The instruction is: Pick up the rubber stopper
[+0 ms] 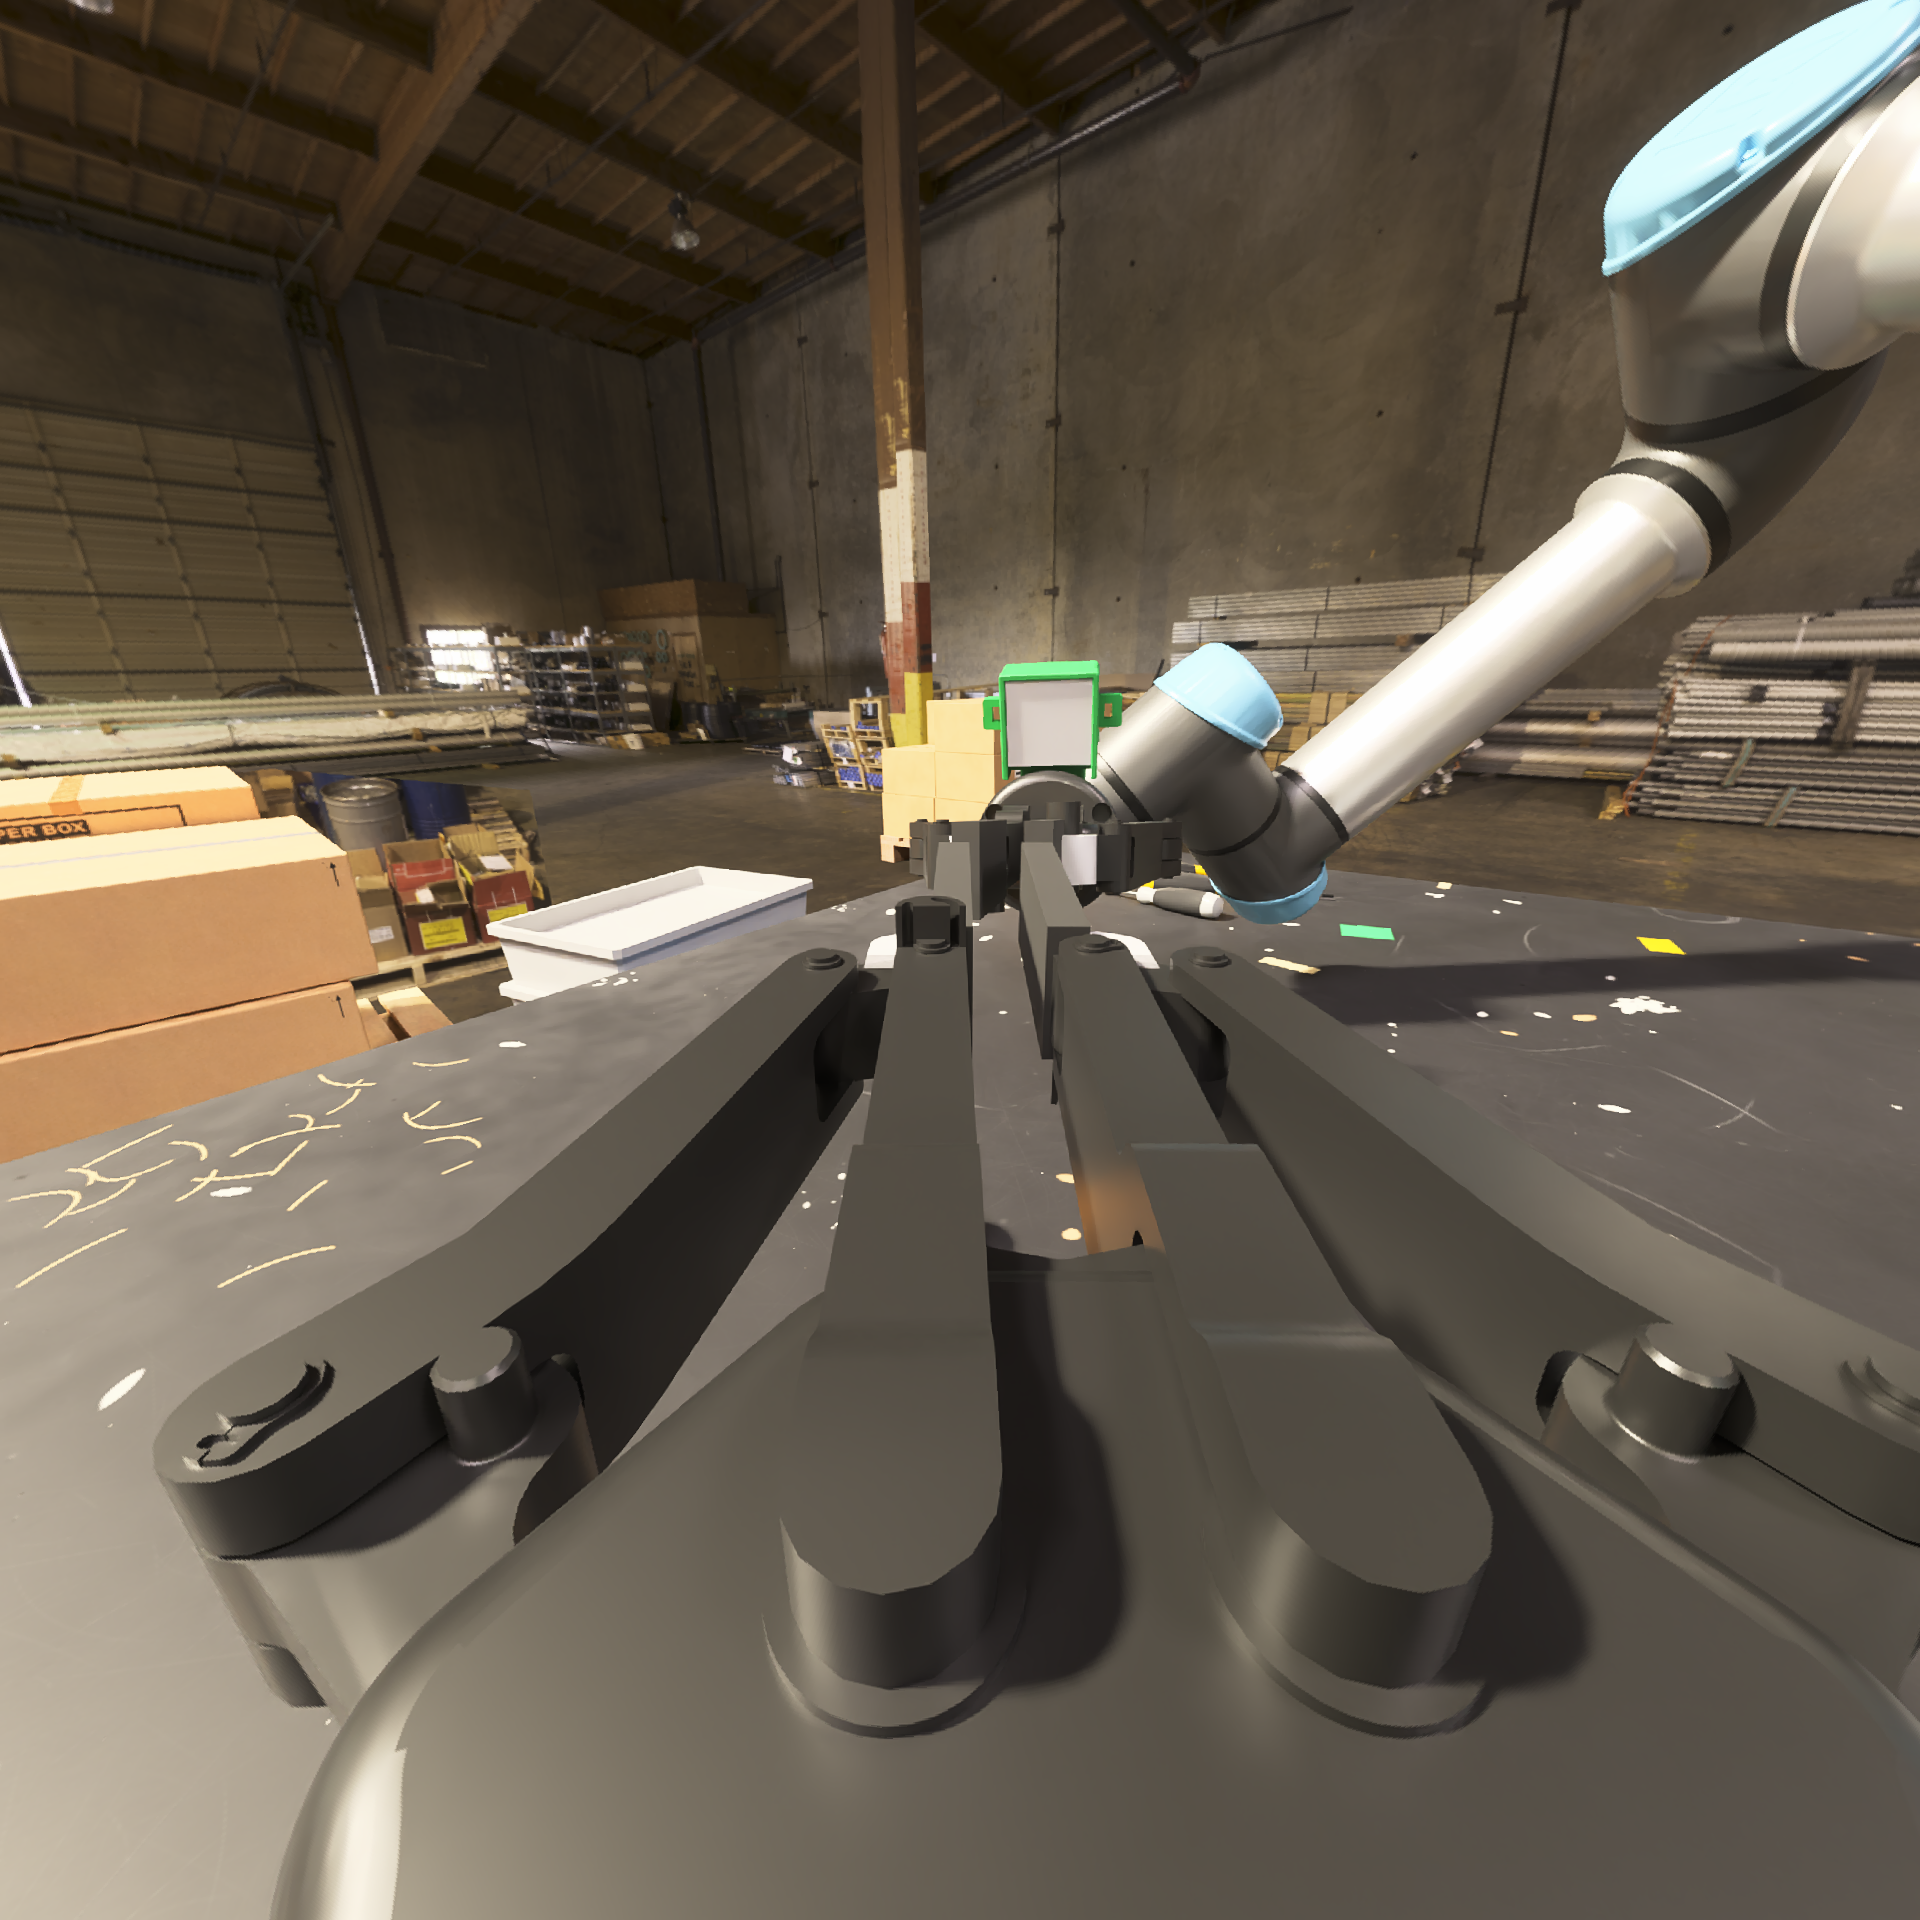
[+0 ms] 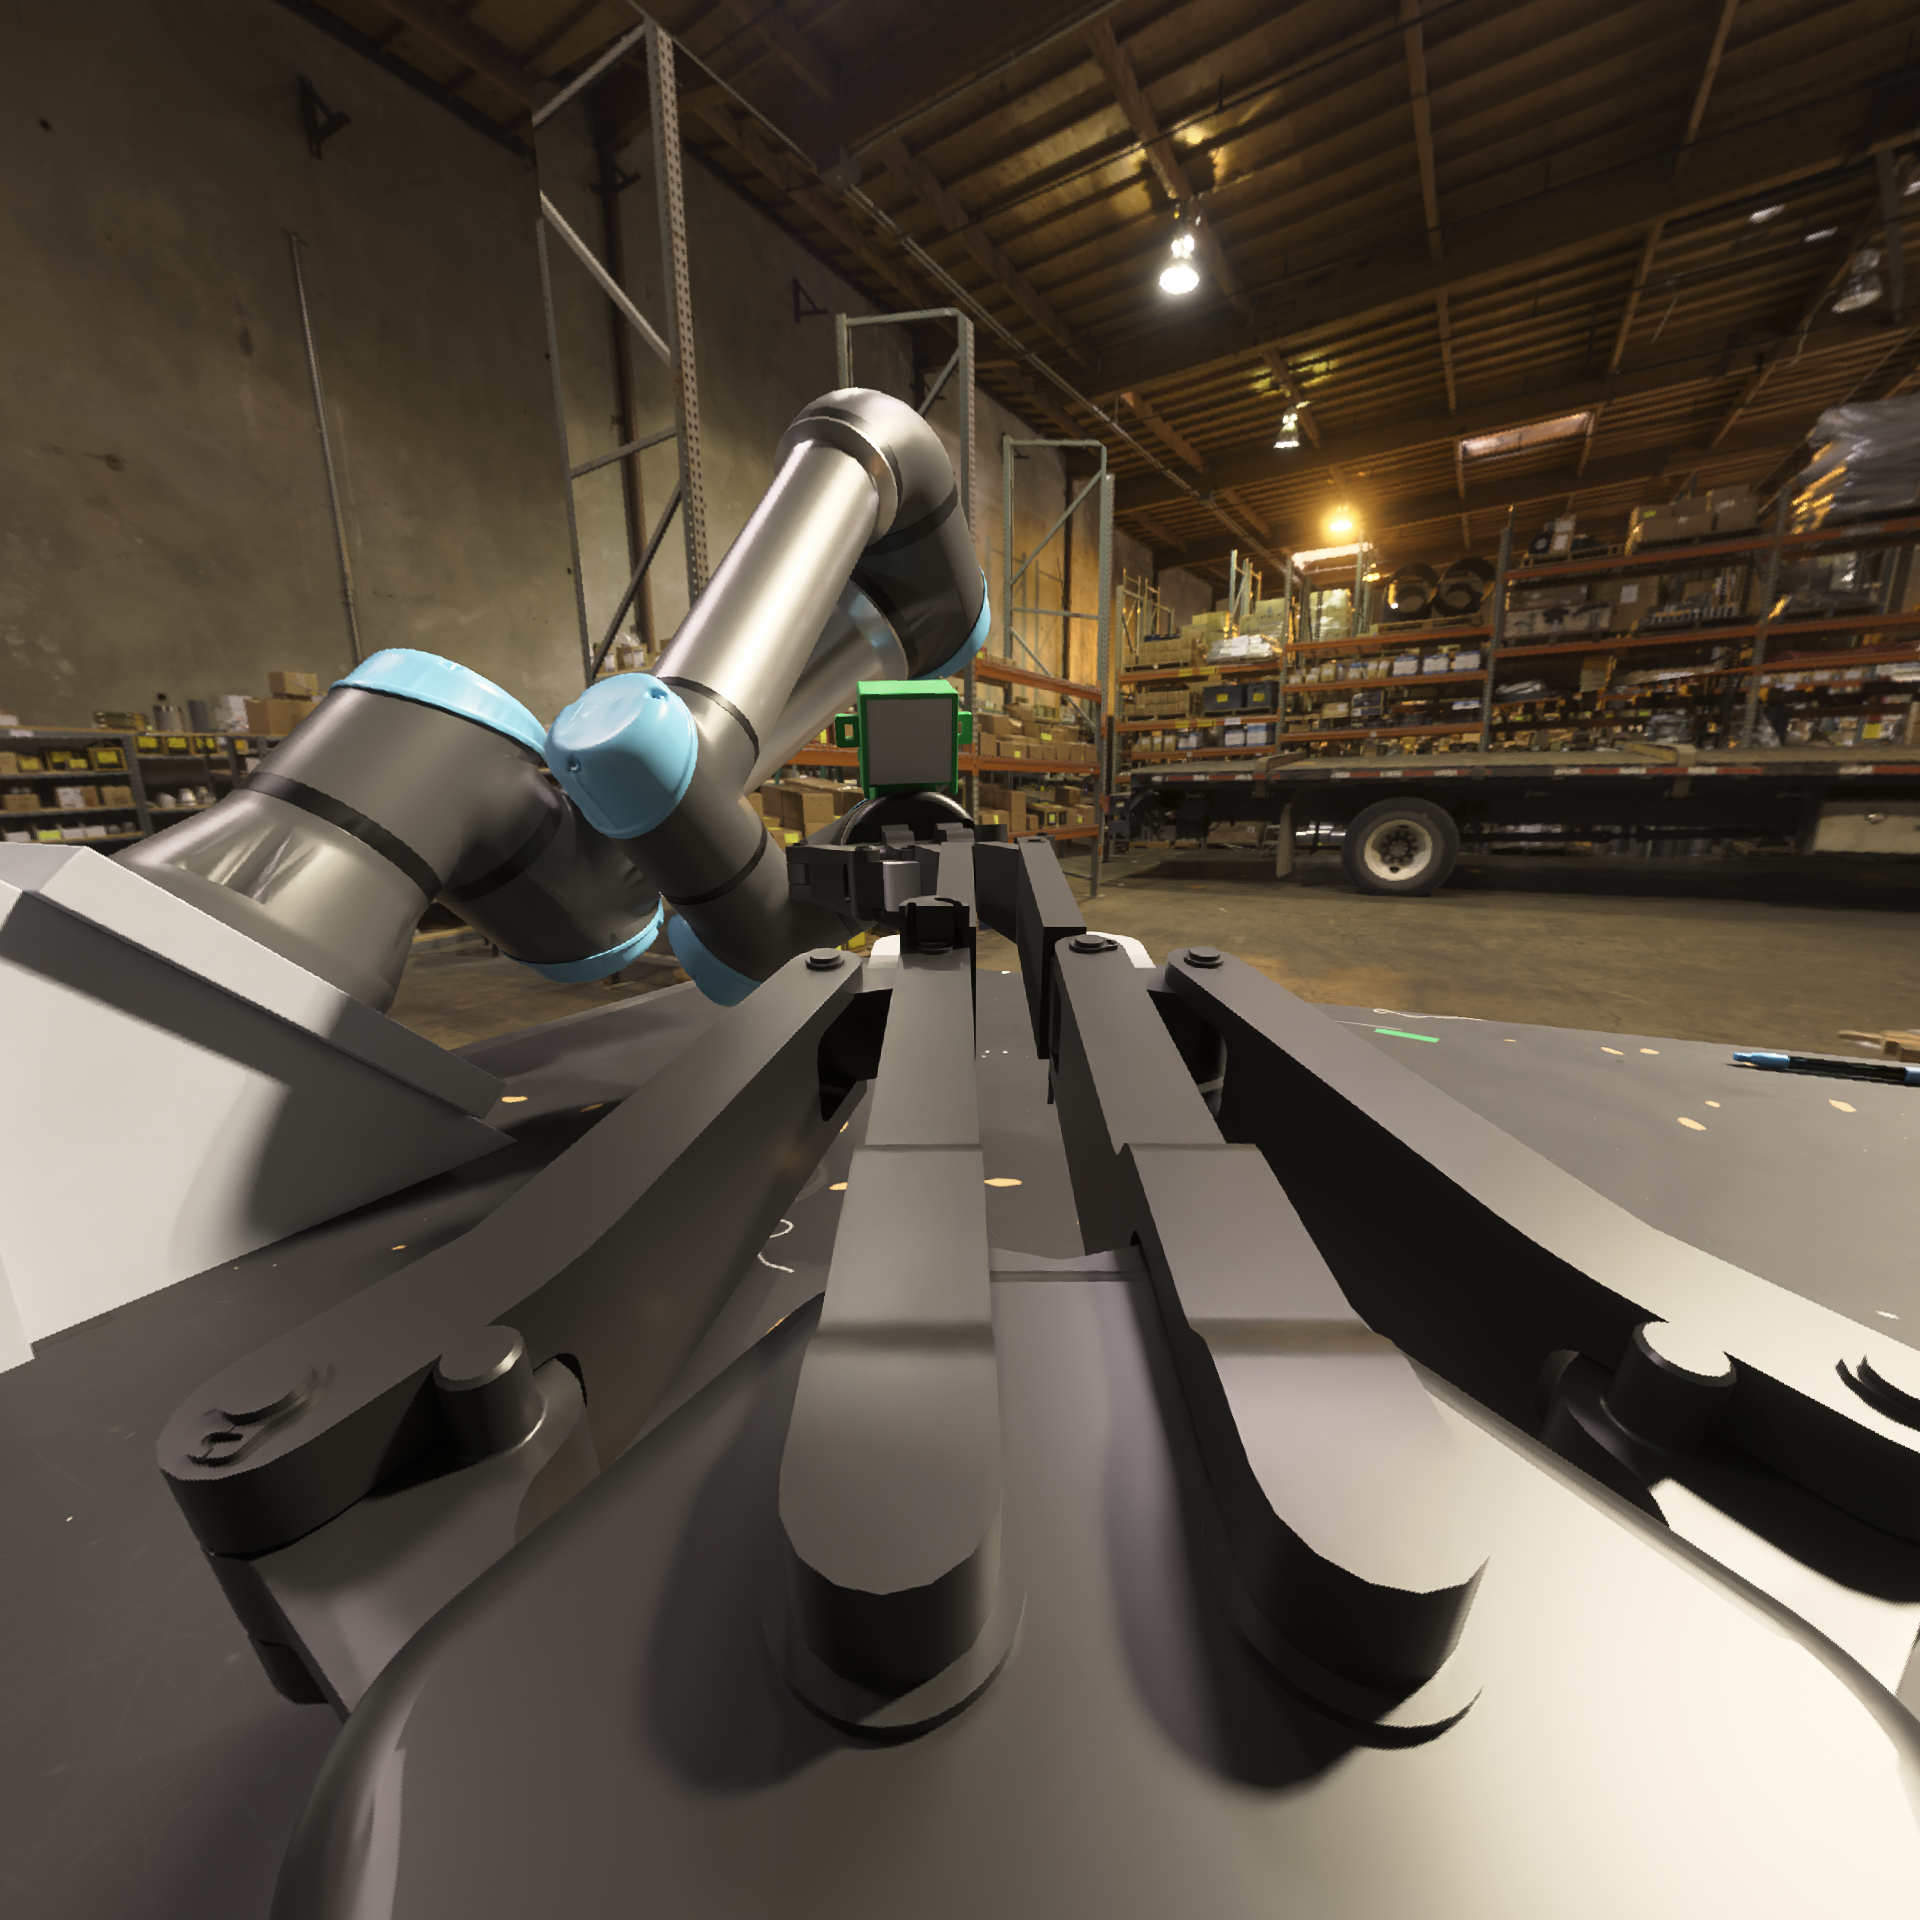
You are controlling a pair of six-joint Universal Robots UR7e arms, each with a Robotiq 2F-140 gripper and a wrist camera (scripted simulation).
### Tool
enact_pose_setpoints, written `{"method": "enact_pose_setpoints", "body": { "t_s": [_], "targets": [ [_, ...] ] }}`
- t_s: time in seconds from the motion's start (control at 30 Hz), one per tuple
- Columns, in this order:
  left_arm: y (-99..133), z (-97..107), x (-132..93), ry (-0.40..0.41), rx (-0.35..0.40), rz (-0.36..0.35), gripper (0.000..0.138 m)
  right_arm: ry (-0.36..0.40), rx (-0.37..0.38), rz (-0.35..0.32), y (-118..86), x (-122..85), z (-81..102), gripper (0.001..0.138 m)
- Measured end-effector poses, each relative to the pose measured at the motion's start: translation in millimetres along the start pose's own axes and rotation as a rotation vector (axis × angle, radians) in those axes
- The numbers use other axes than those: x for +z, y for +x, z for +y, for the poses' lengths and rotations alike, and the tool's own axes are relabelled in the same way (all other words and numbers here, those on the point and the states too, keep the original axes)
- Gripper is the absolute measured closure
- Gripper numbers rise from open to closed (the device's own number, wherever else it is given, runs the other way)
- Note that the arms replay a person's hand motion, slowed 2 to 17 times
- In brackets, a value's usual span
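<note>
I cannot make out the rubber stopper for certain in either view. A small orange-brown patch (image 1: 1103, 1195) shows low between my left gripper's fingers; I cannot tell what it is. My left gripper (image 1: 987, 920) has its fingers drawn together, low over the dark table (image 1: 312, 1299). My right gripper (image 2: 987, 920) looks the same, fingers drawn together. The two grippers point at each other, tips nearly meeting, each with a green-framed wrist camera (image 1: 1047, 722) (image 2: 906, 732) behind it.
A white tray (image 1: 644, 914) sits at the table's far left edge. A dark-and-white marker-like tool (image 1: 1179, 899), a green scrap (image 1: 1366, 932) and a yellow scrap (image 1: 1660, 944) lie beyond the tips. A blue pen (image 2: 1818, 1065) lies at right. The left arm's base (image 2: 156, 1039) stands close by.
</note>
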State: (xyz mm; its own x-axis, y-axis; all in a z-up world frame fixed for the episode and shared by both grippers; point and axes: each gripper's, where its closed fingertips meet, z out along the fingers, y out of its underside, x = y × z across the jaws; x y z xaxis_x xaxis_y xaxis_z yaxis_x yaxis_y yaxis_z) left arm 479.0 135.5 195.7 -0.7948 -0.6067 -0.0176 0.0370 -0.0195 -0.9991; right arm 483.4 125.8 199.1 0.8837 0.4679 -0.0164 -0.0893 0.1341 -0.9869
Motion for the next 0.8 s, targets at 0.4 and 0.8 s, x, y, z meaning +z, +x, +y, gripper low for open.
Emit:
{"method": "enact_pose_setpoints", "body": {
  "t_s": [0.4, 0.8],
  "targets": [
    [0.5, -1.4, -1.1, -0.002, 0.016, -0.006, 0.126, 0.004, 0.0, -0.002, -0.5, 1.1, -0.9, 0.127],
    [-3.4, -2.6, -2.2, -0.004, 0.028, -0.031, 0.126, 0.007, -0.004, 0.027, 3.7, -0.1, -2.1, 0.123]
  ]
}}
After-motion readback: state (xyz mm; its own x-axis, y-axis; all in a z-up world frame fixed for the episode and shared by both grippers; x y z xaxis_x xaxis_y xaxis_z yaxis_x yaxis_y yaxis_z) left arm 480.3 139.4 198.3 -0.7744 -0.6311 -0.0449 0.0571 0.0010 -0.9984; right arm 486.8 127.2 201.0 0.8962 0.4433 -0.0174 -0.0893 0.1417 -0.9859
